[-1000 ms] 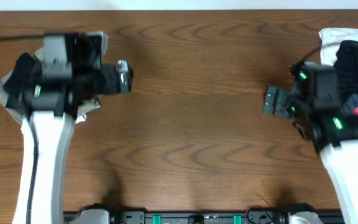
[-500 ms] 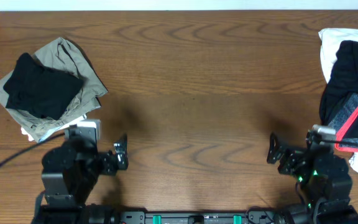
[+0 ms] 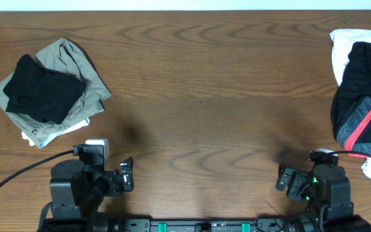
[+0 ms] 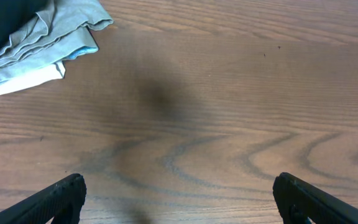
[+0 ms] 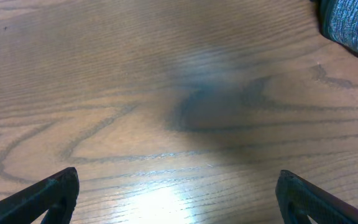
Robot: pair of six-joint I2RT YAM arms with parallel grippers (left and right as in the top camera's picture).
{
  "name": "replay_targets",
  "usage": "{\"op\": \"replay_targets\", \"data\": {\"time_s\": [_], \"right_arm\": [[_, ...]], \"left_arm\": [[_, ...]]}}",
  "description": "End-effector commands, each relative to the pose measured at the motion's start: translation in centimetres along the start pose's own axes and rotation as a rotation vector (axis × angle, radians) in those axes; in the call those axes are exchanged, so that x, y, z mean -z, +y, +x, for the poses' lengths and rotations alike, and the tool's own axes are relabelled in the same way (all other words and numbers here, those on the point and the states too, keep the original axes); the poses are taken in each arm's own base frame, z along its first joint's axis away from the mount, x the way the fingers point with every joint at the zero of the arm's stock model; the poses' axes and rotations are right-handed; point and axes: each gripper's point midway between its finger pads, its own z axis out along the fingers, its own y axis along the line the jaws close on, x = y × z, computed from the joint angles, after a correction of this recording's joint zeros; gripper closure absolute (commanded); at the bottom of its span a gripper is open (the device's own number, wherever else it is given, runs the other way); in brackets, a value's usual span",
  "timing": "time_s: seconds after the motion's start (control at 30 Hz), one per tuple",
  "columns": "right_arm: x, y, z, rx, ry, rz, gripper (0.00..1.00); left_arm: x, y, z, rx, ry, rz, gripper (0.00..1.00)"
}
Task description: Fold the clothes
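Overhead we see the clothes (image 3: pixel 356 84) in two piles at the ends of the bench (image 3: pixel 198 96): a black garment (image 3: pixel 40 90) on an olive-grey garment (image 3: pixel 76 61) at left, a pink-banded black garment (image 3: pixel 366 119) over white cloth (image 3: pixel 343 45) at right. Each wrist view catches only its pile's corner, yet shows what overhead hides: left pincer (image 4: pixel 179 208) and right pincer (image 5: pixel 178 202) spread wide, clamping nothing.
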Motion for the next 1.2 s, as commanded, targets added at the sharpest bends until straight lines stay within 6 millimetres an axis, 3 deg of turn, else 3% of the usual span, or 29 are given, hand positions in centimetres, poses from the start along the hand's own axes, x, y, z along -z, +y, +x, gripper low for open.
{"op": "replay_targets", "data": {"time_s": [0.0,0.3,0.57,0.87,1.0,1.17], "right_arm": [[0.0,-0.1,0.0,-0.008,-0.005,0.006,0.01],[0.8,-0.1,-0.5,-0.024,-0.077,-0.021,0.01],[3.4,-0.1,-2.1,-0.025,-0.317,-0.103,0.01],[0.9,2.3,-6.2,0.263,-0.534,-0.126,0.01],[-1.1,3.0,-7.8,0.257,-0.65,-0.142,0.01],[-2.0,3.8,-9.5,0.253,-0.834,-0.17,0.01]], "left_arm": [[0.0,0.2,0.2,-0.017,0.001,-0.013,0.02],[0.0,0.2,0.2,-0.017,0.001,-0.013,0.02],[0.0,0.2,0.2,-0.017,0.001,-0.013,0.02],[0.0,0.2,0.2,-0.017,0.001,-0.013,0.02],[0.0,0.2,0.2,-0.017,0.001,-0.013,0.02],[0.0,0.2,0.2,-0.017,0.001,-0.013,0.02]]}}
